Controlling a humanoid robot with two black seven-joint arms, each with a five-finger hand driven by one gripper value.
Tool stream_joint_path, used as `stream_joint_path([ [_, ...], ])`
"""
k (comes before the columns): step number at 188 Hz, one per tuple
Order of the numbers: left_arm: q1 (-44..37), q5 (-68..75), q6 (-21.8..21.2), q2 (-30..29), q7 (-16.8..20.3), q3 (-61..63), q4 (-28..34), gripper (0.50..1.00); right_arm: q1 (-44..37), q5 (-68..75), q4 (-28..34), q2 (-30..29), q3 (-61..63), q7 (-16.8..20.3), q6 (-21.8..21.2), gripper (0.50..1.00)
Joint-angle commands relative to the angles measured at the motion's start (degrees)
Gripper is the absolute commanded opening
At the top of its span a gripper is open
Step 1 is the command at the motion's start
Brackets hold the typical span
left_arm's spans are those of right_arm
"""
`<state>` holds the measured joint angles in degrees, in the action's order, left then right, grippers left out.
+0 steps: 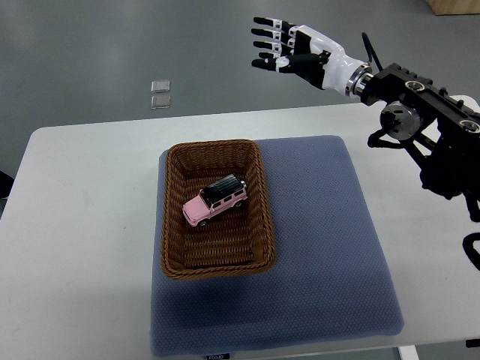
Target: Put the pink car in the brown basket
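The fingers (268,43) of the right hand (296,52) are spread out straight and hold nothing. They point away toward the left side of the picture. The fingers are black with white bits on them, and the palm is white and black. The hand is up in the air, far past the back edge of the brown basket (174,225) and off to its right. It is over the grey floor (90,52), not over the basket. Behind the hand comes a white wrist, and then the black arm (431,124), which runs in from the right edge of the picture, well to the right of the basket.

The pink car (214,201) sits inside the basket, on its woven bottom, near the middle. It has a black roof. It lies slanted, with one end toward the basket's back right corner and the other end toward its front left corner. Nothing touches the car.

The basket stands on the left part of a blue-grey mat (322,247). The mat lies on a white table (75,247). Two small clear squares (159,94) lie on the floor, far behind the basket.
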<state>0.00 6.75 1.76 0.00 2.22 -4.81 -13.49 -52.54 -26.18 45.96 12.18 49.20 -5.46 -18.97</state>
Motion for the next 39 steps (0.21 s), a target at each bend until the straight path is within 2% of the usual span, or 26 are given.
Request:
stream_joint_path([
  [1,0.0,0.01,0.0,0.0,-0.03,0.06,-0.22,1.0,6.92,12.2,-0.17,-0.32,7.31,0.01,0.07,0.911],
  [23,0.0,0.1,0.0,0.0,-0.03,-0.03,0.04,1.0,9.73,16.07,-0.53,-0.32,8.01,-1.49,0.16,0.911],
  [39,0.0,0.1,0.0,0.0,-0.03,-0.03,0.22,1.0,10.88,16.25,-1.05,-0.4,8.01,-5.18,0.69,0.913],
])
